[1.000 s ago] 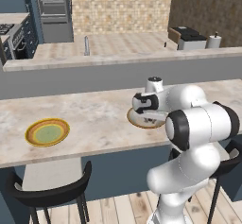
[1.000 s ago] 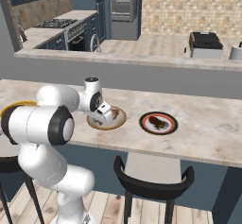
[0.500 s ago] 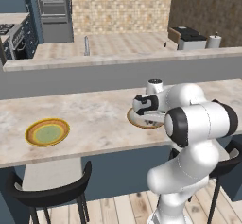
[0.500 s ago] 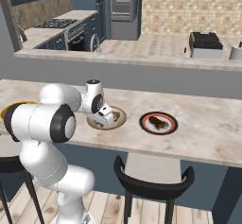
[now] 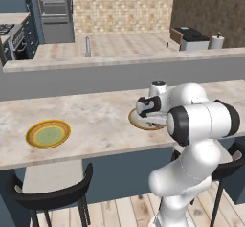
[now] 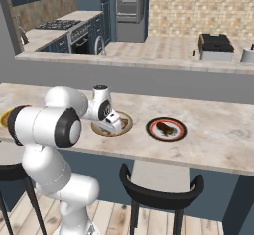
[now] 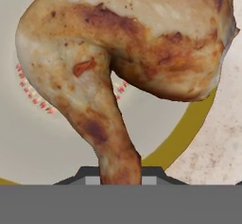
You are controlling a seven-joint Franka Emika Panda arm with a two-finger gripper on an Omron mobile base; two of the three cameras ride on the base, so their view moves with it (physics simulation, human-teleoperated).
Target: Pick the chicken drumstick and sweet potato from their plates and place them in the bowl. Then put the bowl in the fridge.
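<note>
Little has shifted over the last second: the arm's elbow has eased slightly toward the stools, while the gripper [image 6: 112,123] hangs low over the drumstick's plate as it did before, and nothing on the counter [image 5: 95,120] has been displaced.

Seen from the hand, the jaws are clamped on the chicken drumstick [image 7: 123,67], gripping its thin bone end, with the meaty part hanging out over the plate's cream inside and its golden rim [image 7: 189,128] passing under it. So the drumstick is at its own plate, held, not yet resting in the bowl.

Risks, as I judge them: the grip sits on the narrow tip, so the heavy end could swing or slip free early; and since that end reaches toward the rim, letting go here might leave it propped on the edge or tipped out onto the counter.

It is golden-brown, lumpy, with darker scorch marks and paler tan patches.

Just beyond the drumstick's plate, on the side away from the arm, a dark-rimmed plate [image 6: 155,132] carries the sweet potato [image 6: 166,128], untouched. Well off on the drumstick plate's other side lies the yellow-rimmed bowl [image 5: 33,140]
</note>
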